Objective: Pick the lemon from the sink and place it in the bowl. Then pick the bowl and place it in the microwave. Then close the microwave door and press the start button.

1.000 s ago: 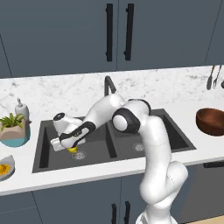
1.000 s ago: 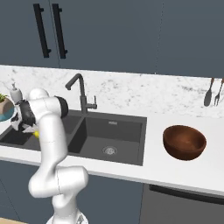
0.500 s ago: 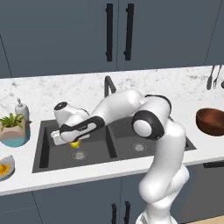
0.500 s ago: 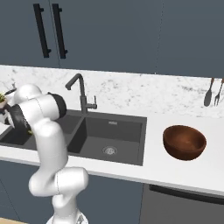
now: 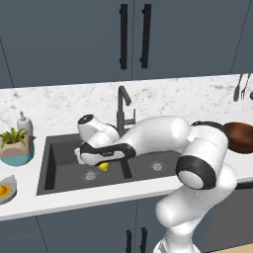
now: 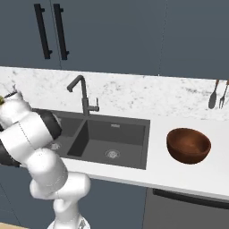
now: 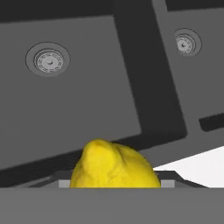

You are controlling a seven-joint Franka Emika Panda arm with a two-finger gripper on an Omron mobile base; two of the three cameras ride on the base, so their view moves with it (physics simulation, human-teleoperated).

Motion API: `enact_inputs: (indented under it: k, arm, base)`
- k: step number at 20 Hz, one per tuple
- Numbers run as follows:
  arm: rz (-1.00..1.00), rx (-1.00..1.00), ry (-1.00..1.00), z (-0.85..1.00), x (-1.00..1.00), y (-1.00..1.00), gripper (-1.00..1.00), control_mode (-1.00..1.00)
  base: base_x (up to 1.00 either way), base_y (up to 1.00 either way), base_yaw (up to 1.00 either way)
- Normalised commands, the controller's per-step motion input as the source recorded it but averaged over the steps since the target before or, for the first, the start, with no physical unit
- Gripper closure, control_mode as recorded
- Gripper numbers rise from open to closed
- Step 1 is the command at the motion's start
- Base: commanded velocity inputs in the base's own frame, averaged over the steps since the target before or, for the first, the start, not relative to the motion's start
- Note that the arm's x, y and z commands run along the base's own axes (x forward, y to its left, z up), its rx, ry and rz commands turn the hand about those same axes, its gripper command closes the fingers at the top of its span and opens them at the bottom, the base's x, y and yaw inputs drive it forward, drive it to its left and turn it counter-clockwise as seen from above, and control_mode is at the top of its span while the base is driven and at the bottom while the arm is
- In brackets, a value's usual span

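Note:
The yellow lemon [image 5: 103, 167] hangs high above the left basin of the dark sink [image 5: 59, 148]. My gripper [image 5: 100, 164] is shut on the lemon. In the hand view the lemon [image 7: 114, 168] sits at the bottom between the finger tips, with both drains and the basin divider beyond it. The reddish-brown bowl [image 6: 188, 145] stands empty on the counter right of the sink [image 6: 116, 134], partly behind my arm in the left base view [image 5: 242, 137]. The microwave is out of view.
A dark gooseneck faucet [image 5: 123, 106] rises behind the sink, close over my hand. A teal plant pot [image 5: 16, 148], a soap dispenser [image 5: 23, 123] and a pale dish with sliced fruit [image 5: 5, 190] sit left of the sink. Utensils [image 6: 217, 94] hang on the wall at right.
My hand has carried the lemon to the right across the left basin, toward the divider. My elbow has swung right and forward. The bowl has not moved.

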Motion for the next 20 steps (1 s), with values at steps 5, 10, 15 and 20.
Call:
enact_inputs:
  k: [5, 10, 15, 20]
  arm:
    - [-0.2, 0.03, -0.03, 0.18, -0.72, -0.9, 1.0, -1.0]
    - [-0.21, 0.05, 0.0, 0.32, -0.53, -0.94, 1.0, -1.0]
    - [-0.22, 0.03, 0.0, 0.3, -0.39, -0.97, 1.0, -1.0]
    - [-0.24, 0.04, 0.0, 0.14, -0.25, -1.0, 1.0, -1.0]
  base:
    - [0.0, 0.0, 0.0]
    - [0.0, 0.0, 0.0]
    - [0.0, 0.0, 0.0]
    - [0.0, 0.0, 0.0]
